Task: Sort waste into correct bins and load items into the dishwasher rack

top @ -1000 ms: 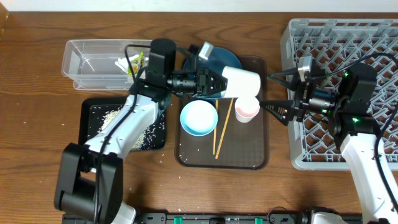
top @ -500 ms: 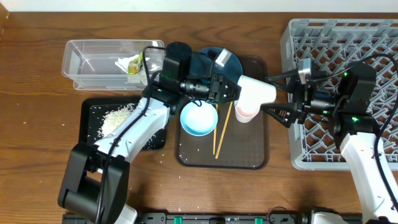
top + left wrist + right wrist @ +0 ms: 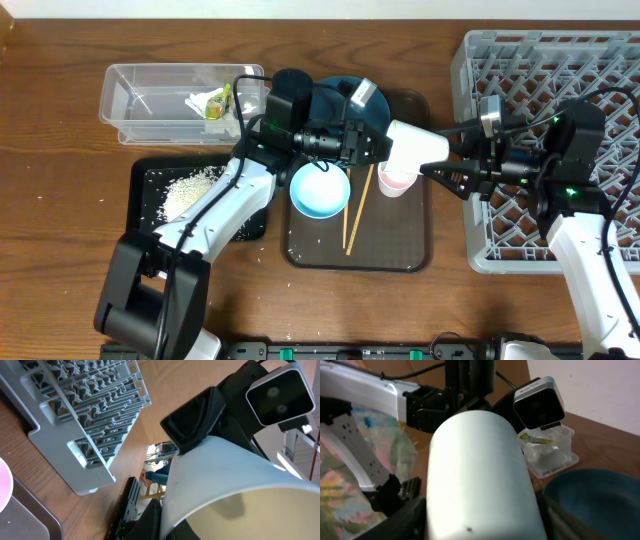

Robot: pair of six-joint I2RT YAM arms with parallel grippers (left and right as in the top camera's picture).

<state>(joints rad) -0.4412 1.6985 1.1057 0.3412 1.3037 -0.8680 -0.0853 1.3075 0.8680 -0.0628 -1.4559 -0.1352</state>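
My left gripper (image 3: 378,148) is shut on a white cup (image 3: 415,147) and holds it on its side above the brown tray, base toward the right arm. My right gripper (image 3: 442,156) is open, its two fingers lying along either side of the cup (image 3: 480,475). The cup's rim fills the left wrist view (image 3: 225,480). A second small cup (image 3: 397,178), the pale blue bowl (image 3: 320,189) and two chopsticks (image 3: 358,208) rest on the tray. The dark blue plate (image 3: 335,97) lies partly under my left arm. The grey rack (image 3: 600,60) stands at the right.
The brown serving tray (image 3: 400,250) sits mid-table. A clear tub (image 3: 130,100) at the back left holds the crumpled wrapper (image 3: 212,103). A black tray (image 3: 145,185) in front of it holds a pile of rice (image 3: 185,190). Stray grains lie on the black tray.
My left arm has carried the cup rightward from above the plate. The cup's base now sits between my right gripper's open fingers. The right arm has barely moved.
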